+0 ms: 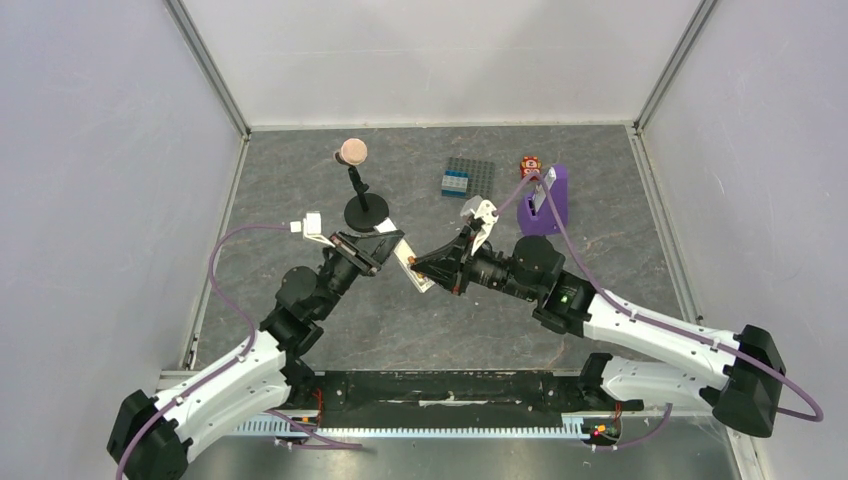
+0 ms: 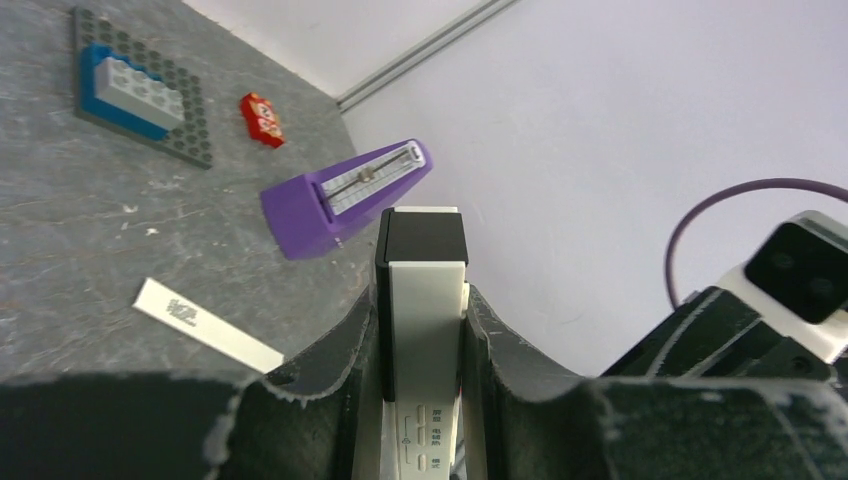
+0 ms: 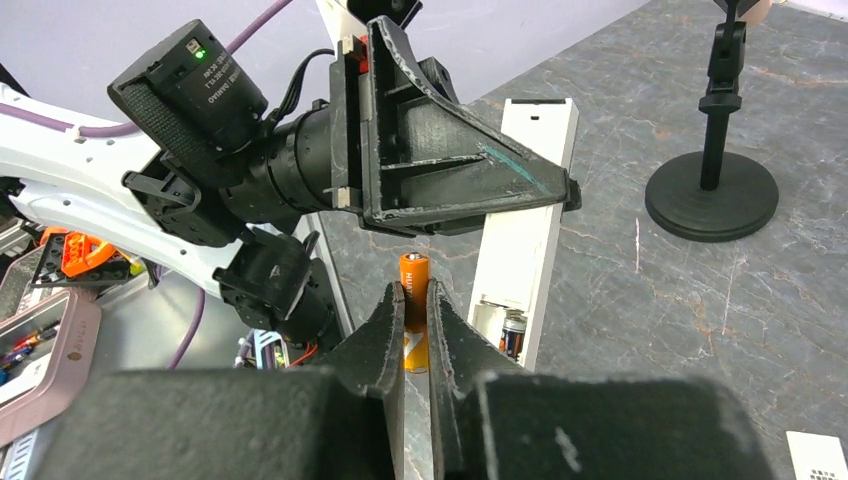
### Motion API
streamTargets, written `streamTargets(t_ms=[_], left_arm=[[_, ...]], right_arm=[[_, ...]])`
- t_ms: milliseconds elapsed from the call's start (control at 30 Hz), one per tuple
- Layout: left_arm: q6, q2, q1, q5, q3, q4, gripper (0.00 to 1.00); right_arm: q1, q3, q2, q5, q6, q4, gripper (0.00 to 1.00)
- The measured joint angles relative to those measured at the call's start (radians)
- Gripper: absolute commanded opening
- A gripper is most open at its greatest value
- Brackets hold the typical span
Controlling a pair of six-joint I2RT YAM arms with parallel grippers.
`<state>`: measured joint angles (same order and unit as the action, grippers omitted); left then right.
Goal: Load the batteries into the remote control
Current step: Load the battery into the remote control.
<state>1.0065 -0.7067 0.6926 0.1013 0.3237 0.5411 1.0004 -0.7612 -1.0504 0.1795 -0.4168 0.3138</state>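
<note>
My left gripper is shut on the remote control, a slim white bar with a black end, held off the table. In the right wrist view the remote control shows its open recess at the lower end, with the dark grey battery seated in it. My right gripper is shut on the orange battery, which stands upright between the fingers just left of the recess, apart from the remote. In the top view the two grippers meet at mid-table around the remote control.
A purple wedge stand and a small red piece sit at the back right. A grey stud plate with blue and white bricks lies behind. A black stand with a pink ball is back left. A white strip lies on the table.
</note>
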Motion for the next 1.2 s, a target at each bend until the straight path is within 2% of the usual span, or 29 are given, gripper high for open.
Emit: streamTargets(t_ms=[500,900,1200], left_arm=[[0.115,-0.004,0.000,-0.026,-0.019,0.130,0.02],[0.187,-0.005,0.000,0.002,-0.041,0.142,0.02],[0.187,0.001,0.000,0.019,-0.047,0.129,0.02]], right_arm=[[0.004,0.000,-0.045,-0.050,-0.018,0.013,0.08],[0.011,-0.001,-0.047,-0.051,0.018,-0.011,0.10],[0.013,-0.047,-0.060,-0.050,0.040,-0.112,0.13]])
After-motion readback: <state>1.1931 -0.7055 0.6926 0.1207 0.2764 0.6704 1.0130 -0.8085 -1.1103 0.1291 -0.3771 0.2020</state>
